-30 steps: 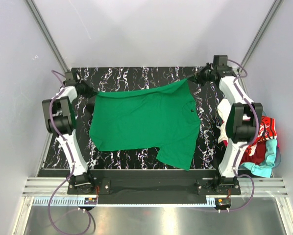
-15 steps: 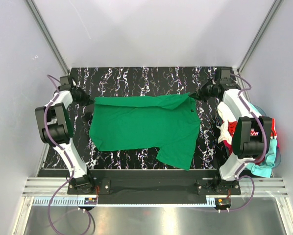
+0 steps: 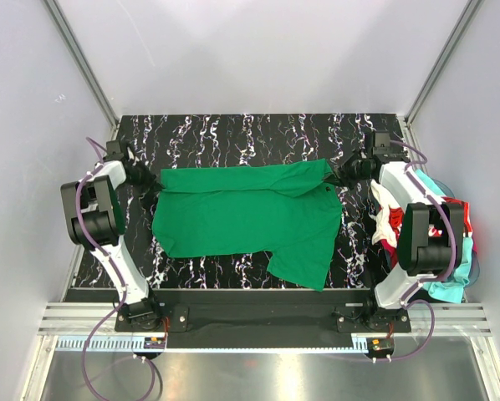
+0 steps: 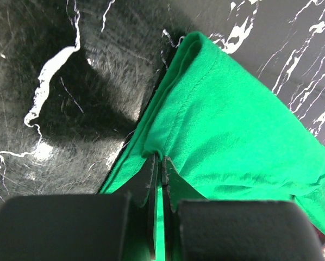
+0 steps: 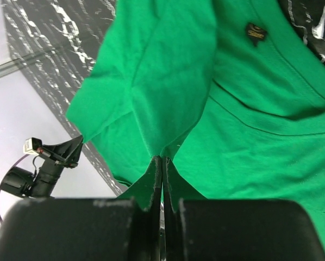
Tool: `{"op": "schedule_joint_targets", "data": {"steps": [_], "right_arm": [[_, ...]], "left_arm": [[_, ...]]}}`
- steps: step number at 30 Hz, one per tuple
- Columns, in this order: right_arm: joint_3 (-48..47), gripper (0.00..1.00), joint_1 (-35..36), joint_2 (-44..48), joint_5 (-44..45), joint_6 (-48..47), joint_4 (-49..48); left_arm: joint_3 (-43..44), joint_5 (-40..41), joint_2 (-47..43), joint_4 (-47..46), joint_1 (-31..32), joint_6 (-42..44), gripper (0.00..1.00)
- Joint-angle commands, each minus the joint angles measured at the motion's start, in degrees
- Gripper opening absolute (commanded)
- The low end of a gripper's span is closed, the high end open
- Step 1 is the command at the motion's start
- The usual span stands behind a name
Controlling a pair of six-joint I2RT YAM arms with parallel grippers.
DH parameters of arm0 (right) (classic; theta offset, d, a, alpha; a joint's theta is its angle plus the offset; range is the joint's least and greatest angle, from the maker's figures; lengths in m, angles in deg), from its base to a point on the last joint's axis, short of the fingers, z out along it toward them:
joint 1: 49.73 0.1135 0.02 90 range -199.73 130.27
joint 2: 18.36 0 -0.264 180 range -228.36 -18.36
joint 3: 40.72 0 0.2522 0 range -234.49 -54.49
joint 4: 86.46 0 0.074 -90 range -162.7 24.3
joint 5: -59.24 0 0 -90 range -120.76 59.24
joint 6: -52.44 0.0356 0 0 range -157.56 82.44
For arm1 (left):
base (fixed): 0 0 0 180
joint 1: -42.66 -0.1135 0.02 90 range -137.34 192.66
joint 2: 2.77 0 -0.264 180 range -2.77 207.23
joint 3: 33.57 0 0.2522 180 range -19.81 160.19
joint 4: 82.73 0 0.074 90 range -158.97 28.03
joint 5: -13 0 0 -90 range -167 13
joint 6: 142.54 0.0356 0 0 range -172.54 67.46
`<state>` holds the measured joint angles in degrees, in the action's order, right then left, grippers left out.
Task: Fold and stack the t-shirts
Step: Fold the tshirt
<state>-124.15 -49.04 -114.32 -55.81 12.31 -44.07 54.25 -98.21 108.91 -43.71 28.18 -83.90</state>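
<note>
Green t-shirt spread mid-frame on the worktop, upper edge doubled over; left pincer and right pincer each clamped on a fold corner. First fold underway, I'd say; next, lay it flat and release

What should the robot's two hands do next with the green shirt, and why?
Probably lay the pinched far edge down on the shirt and release it. The left hand and right hand are both shut on the far edge of the green t-shirt. Only a narrow strip is folded over, and most of the shirt lies flat and unfolded.
</note>
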Motion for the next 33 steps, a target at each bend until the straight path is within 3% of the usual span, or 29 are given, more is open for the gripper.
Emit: {"op": "schedule_joint_targets", "data": {"steps": [1, 33], "right_arm": [[0.9, 0.00, -0.3, 2.9, 1.4, -1.2, -0.2], [2.9, 0.00, -0.3, 0.1, 3.8, -4.8, 3.9]], "left_arm": [[-1.0, 0.0, -1.1, -1.3, -0.1, 0.8, 0.00], [2.0, 6.7, 1.9, 1.7, -0.2, -0.4, 0.01]]}}
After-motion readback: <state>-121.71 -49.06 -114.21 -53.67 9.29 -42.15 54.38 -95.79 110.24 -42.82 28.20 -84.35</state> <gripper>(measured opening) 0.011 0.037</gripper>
